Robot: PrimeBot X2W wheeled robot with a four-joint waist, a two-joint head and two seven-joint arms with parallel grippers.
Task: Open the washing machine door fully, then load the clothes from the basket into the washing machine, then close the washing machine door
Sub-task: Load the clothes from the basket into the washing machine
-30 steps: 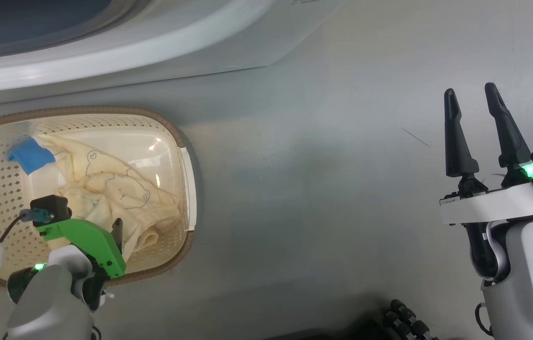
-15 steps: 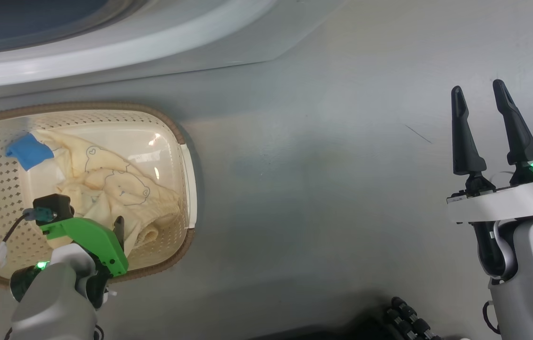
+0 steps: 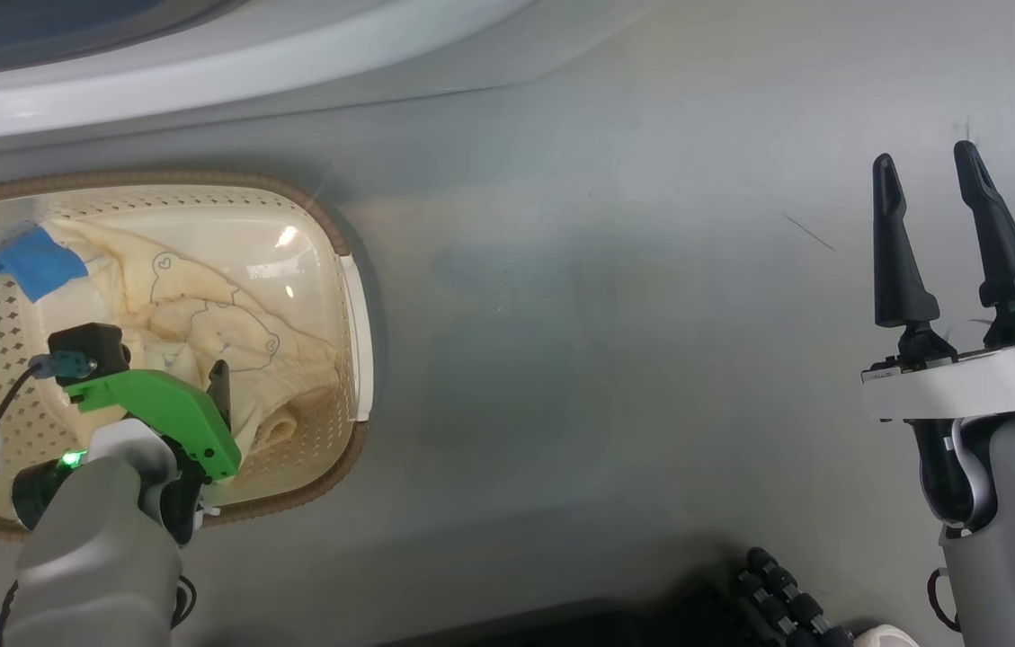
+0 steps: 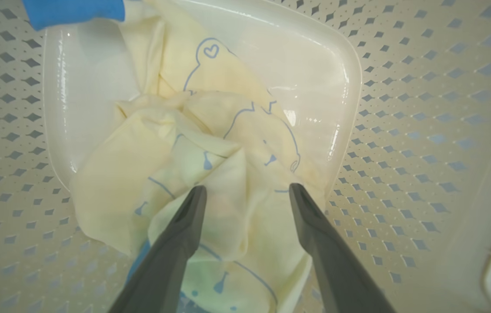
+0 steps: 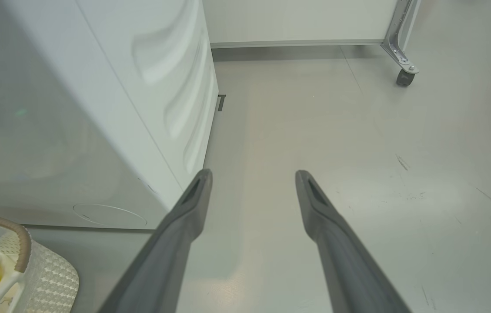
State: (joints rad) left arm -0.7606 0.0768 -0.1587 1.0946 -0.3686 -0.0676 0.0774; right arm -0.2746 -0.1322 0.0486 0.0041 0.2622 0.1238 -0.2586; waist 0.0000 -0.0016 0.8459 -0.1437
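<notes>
Reaching down into the basket [image 3: 329, 229] now, my left gripper [image 4: 247, 188] hangs with its jaws spread wide and nothing in them. The clothes [image 4: 175, 143] lie crumpled on the basket's glossy bottom, a blue cuff [image 4: 75, 11] trailing off toward the far wall. My two fingertips straddle a raised fold of cream fabric. Whether they already touch it, I cannot tell.

So this is the pick, as I judge it. To do it well I want to sink straight down until that fold sits deep between the fingers, then pinch on the thick bunched part, not a loose edge, so the whole bundle comes up together. Grab too shallow and a sleeve could slip free, I'd say.

Edges now: the perforated walls rise close on every side and the brown rim runs all around, so the lift should go straight up before any swing, or cloth could snag and drag the light basket along.

The washing machine [image 3: 201, 72] stands just beyond the basket, its white front close above it. My right gripper [image 3: 923, 155] waits well off to the right, jaws apart and empty, over bare grey floor [image 3: 606, 314]. There's plenty of open room there, with a caster [image 5: 404, 77] far back.
</notes>
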